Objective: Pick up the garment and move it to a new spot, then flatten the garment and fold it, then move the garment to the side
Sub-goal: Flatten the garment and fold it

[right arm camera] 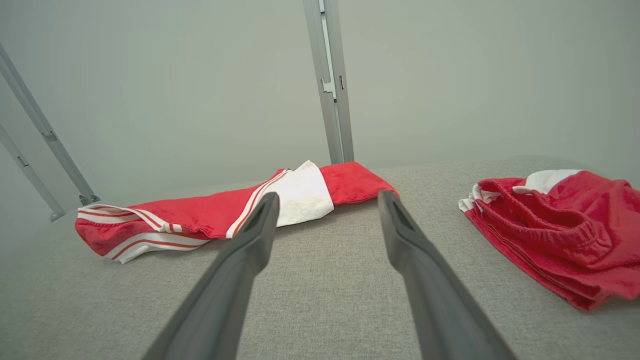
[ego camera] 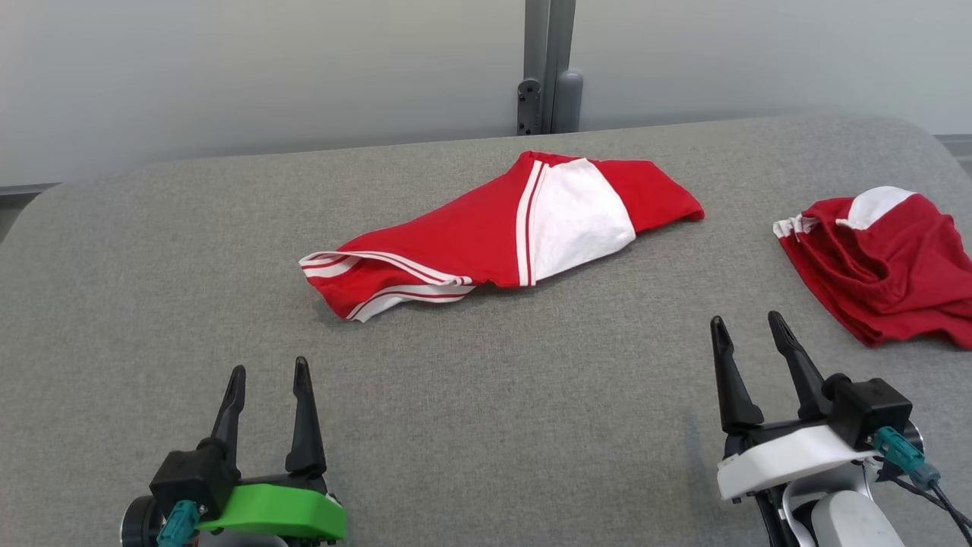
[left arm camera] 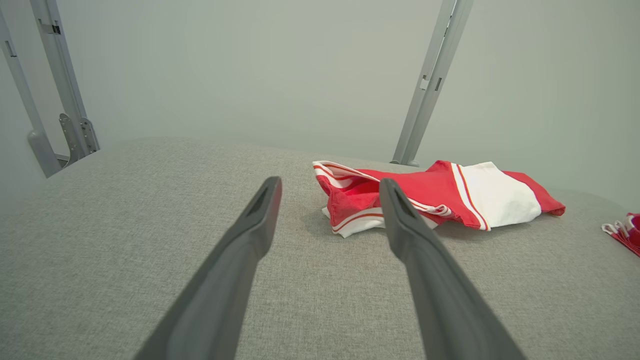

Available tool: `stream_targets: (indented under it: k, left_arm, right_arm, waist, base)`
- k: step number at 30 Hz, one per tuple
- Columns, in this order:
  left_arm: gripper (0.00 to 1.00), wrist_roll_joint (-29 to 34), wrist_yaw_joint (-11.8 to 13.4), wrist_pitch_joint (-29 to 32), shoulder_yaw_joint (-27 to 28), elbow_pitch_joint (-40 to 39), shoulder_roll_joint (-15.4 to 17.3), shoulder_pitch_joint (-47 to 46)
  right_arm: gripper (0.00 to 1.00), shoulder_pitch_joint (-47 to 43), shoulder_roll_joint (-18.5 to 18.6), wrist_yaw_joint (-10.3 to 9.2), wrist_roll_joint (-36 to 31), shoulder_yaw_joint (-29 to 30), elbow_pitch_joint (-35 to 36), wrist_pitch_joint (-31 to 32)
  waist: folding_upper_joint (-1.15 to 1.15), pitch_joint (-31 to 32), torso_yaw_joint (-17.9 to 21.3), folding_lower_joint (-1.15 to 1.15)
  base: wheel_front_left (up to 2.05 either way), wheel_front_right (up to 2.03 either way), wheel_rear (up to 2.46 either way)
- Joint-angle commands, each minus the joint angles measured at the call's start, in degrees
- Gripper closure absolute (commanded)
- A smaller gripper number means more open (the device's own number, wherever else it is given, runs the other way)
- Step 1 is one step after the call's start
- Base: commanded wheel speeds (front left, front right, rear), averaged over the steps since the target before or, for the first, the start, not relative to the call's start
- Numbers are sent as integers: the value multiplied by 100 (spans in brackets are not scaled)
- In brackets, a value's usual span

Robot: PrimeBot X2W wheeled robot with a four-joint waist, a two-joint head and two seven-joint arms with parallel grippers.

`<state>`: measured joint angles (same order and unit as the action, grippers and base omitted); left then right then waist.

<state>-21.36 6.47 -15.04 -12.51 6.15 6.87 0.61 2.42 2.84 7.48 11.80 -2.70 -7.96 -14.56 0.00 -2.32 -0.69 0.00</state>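
Grey woven fabric covered the table [ego camera: 486, 441]. The red-and-white garment [ego camera: 486, 235] lay on it near the centre, toward 12 o'clock from the robot and well apart from both arms. It rested crumpled and elongated, with its striped hem [left arm camera: 350, 200] pointing to 8 o'clock, its plain red end to 2 o'clock, and a white panel between. This loose, doubled-over lie suggested that the pick-up, the first step, had not yet begun.

The left fingers [ego camera: 304, 414] at 7 o'clock and the right fingers [ego camera: 733, 380] at 5 o'clock stood spread wide and empty. They pointed up the table, probably so that each could reach one end of the cloth.

A second red garment [ego camera: 881, 266] sat heaped in layers at 3 o'clock. It was likely already set aside and not the present object. Its right portion was cut off by the frame edge.

The kind of garment could not be told, since folds hid its underside and openings. The arms behind the fingers were cut off at the bottom edge. A grey post [ego camera: 548, 68] stood at 12 o'clock behind the table.
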Motion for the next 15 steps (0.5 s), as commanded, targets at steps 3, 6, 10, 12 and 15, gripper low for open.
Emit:
stream_targets:
  k: [3, 6, 10, 12, 15]
  left_arm:
    - [0, 57, -40, -17, -1, 4, -25, -140]
    - [0, 95, -68, -17, -31, 23, -57, -213]
    - [0, 138, -92, -16, -73, 29, -125, -315]
    - [0, 159, -122, -16, -97, 27, -158, -374]
    - [0, 184, -153, -16, -133, 31, -214, -451]
  right_arm:
    - [0, 219, 9, 2, -13, -130, -86, 38]
    - [0, 441, 11, 2, -44, -287, -220, 82]
    - [0, 848, 11, 2, -135, -549, -577, 179]
    - [0, 1078, 11, 2, -252, -686, -848, 202]
    - [0, 1410, 14, 2, -440, -821, -1295, 217]
  waist:
    - [0, -153, -107, 0]
    - [0, -294, -251, 0]
    - [0, -522, -542, 0]
    - [0, -648, -722, 0]
    - [0, -833, -1009, 0]
  base:
    - [0, 0, 0]
    - [0, 0, 0]
    - [0, 0, 0]
    - [0, 0, 0]
    - [0, 0, 0]
